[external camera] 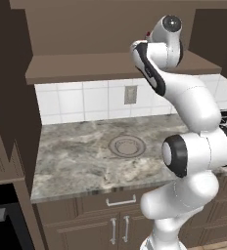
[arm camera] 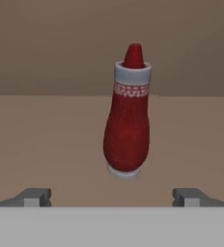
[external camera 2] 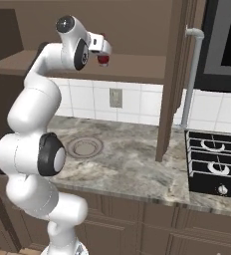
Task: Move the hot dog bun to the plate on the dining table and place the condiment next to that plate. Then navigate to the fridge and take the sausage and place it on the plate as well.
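The condiment point(arm camera: 127, 130), a red squeeze bottle with a white collar and a pointed red cap, stands upright on a brown wall shelf point(arm camera: 46, 140). My gripper point(arm camera: 111, 197) is open and higher than the bottle's base. Its fingertips point(arm camera: 34, 197) stand wide apart, a short way in front of the bottle, and do not touch it. In the right base view the raised hand point(external camera 2: 96, 45) points at the condiment point(external camera 2: 103, 60) on the shelf. A sliver of the red bottle point(external camera: 148, 34) peeks past the arm in the left base view. The hot dog bun, sausage, fridge and dining table with its plate are out of view.
Below the shelf point(external camera: 86, 66) runs a grey marble wall counter point(external camera: 76, 161) with a round shallow grey dish point(external camera: 127, 145) lying on it. A gas hob point(external camera 2: 214, 164) sits at the counter's right, beyond a brown cabinet side point(external camera 2: 170, 79). Tiled wall with an outlet point(external camera 2: 116, 98) is behind.
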Controlling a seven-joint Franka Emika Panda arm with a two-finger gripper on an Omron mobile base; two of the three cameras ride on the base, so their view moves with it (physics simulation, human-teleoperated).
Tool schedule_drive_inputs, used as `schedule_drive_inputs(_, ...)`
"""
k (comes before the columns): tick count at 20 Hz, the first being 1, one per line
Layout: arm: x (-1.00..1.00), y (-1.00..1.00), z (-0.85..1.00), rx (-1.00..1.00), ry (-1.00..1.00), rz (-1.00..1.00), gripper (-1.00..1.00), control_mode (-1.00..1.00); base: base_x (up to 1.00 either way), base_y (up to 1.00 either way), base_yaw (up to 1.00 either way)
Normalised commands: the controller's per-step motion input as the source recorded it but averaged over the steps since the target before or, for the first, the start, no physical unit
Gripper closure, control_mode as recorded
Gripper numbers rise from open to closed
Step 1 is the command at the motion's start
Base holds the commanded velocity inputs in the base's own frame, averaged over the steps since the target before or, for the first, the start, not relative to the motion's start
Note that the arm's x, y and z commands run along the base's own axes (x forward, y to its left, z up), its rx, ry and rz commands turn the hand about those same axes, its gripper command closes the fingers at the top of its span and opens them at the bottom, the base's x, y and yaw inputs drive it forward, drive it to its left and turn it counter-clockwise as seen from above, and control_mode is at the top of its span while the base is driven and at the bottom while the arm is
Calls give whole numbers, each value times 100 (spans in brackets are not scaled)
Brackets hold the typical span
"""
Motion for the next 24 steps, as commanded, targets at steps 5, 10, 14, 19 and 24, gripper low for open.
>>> schedule_drive_inputs(5,40,-16,0,0,0,0,-100,-100,0,0,0)
schedule_drive_inputs(10,43,-1,0,0,0,0,-100,-100,0,0,0)
schedule_drive_inputs(14,35,0,0,0,0,0,-100,-100,0,0,0)
schedule_drive_inputs(19,29,-1,0,0,0,0,-100,-100,0,0,0)
schedule_drive_inputs(24,26,-6,0,0,0,-1,-100,-100,0,0,0)
